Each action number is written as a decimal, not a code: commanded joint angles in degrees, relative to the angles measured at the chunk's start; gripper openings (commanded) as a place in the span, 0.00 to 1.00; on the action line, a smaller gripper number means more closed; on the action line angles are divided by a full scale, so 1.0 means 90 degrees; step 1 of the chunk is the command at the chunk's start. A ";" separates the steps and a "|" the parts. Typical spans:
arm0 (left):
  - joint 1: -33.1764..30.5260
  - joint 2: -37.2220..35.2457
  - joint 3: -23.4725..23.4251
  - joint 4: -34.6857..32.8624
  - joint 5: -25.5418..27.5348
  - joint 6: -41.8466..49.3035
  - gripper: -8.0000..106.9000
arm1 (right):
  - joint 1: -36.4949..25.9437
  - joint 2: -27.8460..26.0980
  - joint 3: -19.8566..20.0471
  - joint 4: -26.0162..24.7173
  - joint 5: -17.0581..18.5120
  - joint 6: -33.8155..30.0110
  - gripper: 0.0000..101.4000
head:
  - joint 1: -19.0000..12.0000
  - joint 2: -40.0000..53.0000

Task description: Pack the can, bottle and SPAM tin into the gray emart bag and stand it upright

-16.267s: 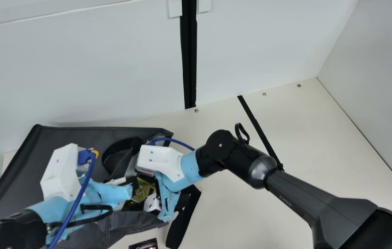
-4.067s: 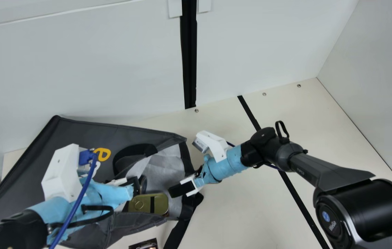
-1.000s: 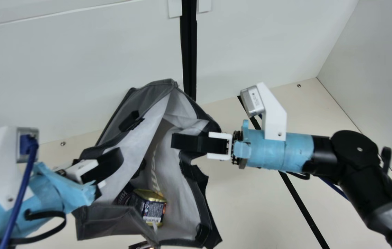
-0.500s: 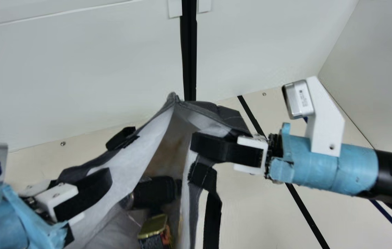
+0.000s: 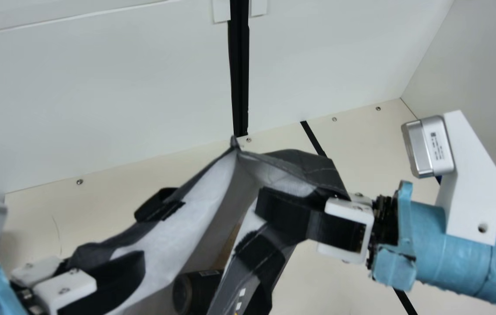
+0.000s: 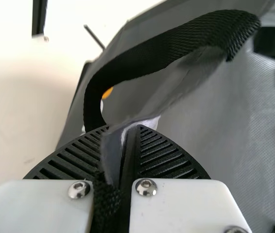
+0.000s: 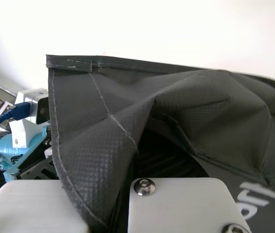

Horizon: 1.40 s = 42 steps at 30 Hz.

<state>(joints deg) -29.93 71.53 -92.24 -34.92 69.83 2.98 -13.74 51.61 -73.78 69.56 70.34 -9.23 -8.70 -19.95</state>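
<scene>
Gray emart bag (image 5: 191, 214), suspended mouth-up between two grippers across the lower centre of the main view. Its pale lining is exposed, and the mouth narrows to a pinched corner just above the centre of the frame. Whether the base touches the cream table (image 5: 112, 210) cannot be told.

Left gripper (image 6: 123, 130), lower left of the main view: fingers clamped on the bag's edge, with a fold of cloth running between the ribbed pads in the left wrist view. One black handle strap (image 6: 162, 51) arches loose beyond them. Right gripper (image 5: 269, 203), right of centre: closed on the opposite wall near the rim, the cloth there bunched into creases.

Within the bag, at the bottom of the frame and left of the near wall, lies a dark cylindrical container (image 5: 197, 291), one round end turned to the left. Whether it is the can or the bottle cannot be settled here.

Handling (judged): the bag itself is probably light and limp, its panels likely to fold under any push, its stitched hem (image 7: 142, 64) somewhat firmer. The container is presumably rigid, smooth and heavier, liable to roll and drag the base askew. Opposed grips on the hem, at matched height, would best serve for standing the bag upright; lowering should be slow and level, lest the slack walls collapse inward.
</scene>
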 commanded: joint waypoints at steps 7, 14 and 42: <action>-0.0577 0.0468 0.0426 0.0000 0.0008 0.0023 0.00 | 0.0154 -0.0042 0.0568 -0.0957 -0.0049 0.0371 0.00 | -0.0144 -0.0005; -0.0298 0.1150 0.0234 -0.0196 0.0008 0.0729 0.00 | -0.0234 0.0441 0.1060 -0.0738 -0.0049 -0.0910 0.00 | -0.0144 -0.0005; 0.0144 0.5441 -0.4800 0.0124 -0.0036 0.1751 0.00 | -0.0094 0.3960 0.0014 -0.0125 -0.0049 -0.5779 0.00 | -0.0144 -0.0005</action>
<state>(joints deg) -28.71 118.00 -130.77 -34.04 69.70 19.00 -14.48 84.83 -72.84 69.31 70.12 -59.53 -8.70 -19.86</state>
